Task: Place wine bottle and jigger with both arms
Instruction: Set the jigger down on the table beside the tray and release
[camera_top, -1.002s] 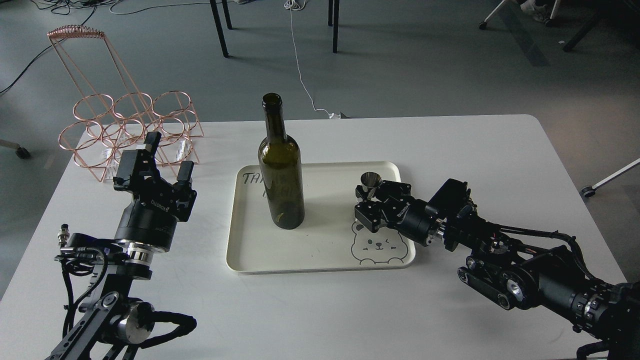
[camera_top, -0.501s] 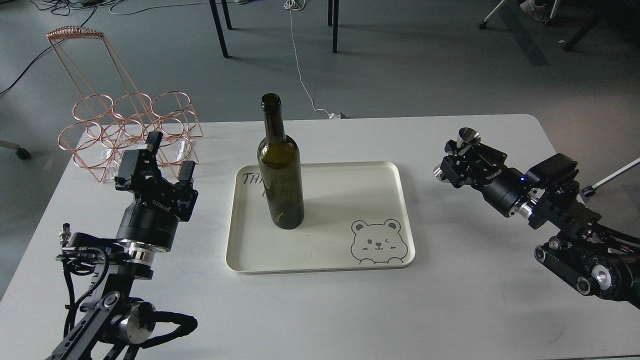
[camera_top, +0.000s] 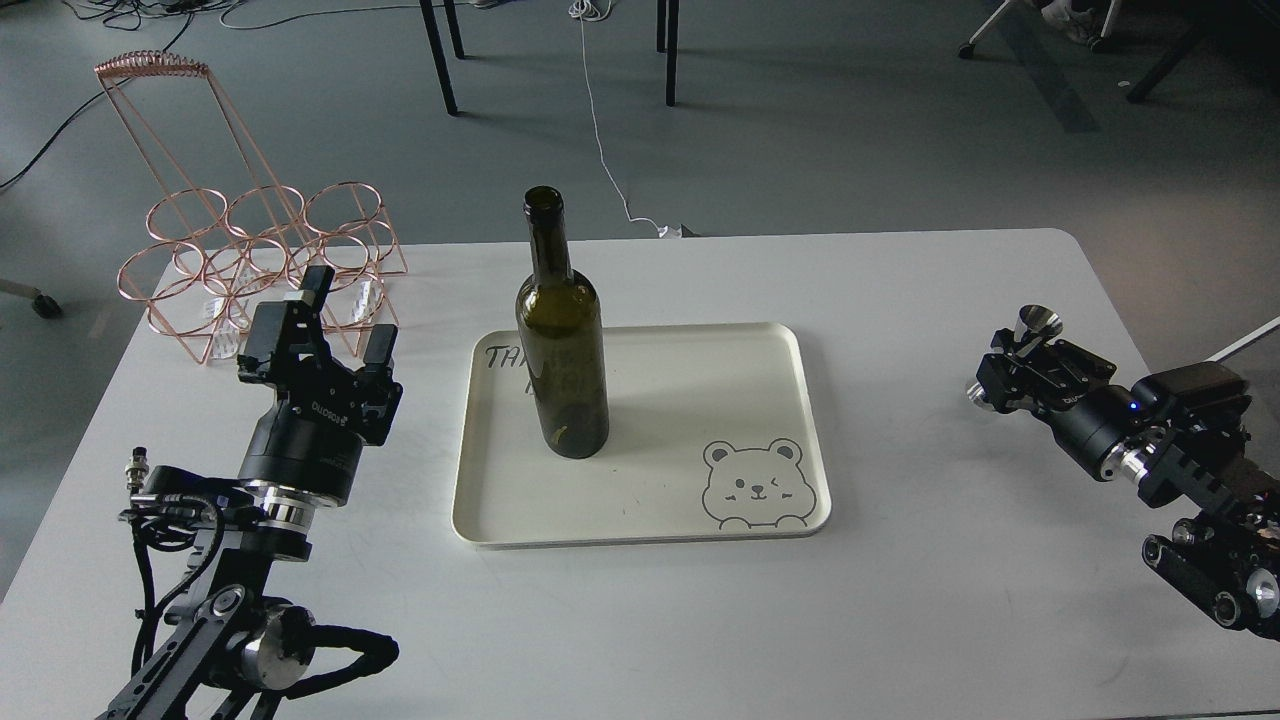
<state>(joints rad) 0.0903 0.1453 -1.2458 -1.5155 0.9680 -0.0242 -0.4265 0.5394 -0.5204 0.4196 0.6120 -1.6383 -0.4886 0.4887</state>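
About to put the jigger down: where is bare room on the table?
Bare white tabletop lies between the cream tray and the right gripper gripping the silver hourglass jigger. The near strip in front of the tray is bare. Crowded: far left, copper wire rack behind the open left gripper. The dark green glass bottle stands on the tray's left.

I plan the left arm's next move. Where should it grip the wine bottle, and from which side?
Grip the wine bottle on its wide straight body, coming level from its left, where the open left gripper is; the bottle stands upright, and its neck is narrow.
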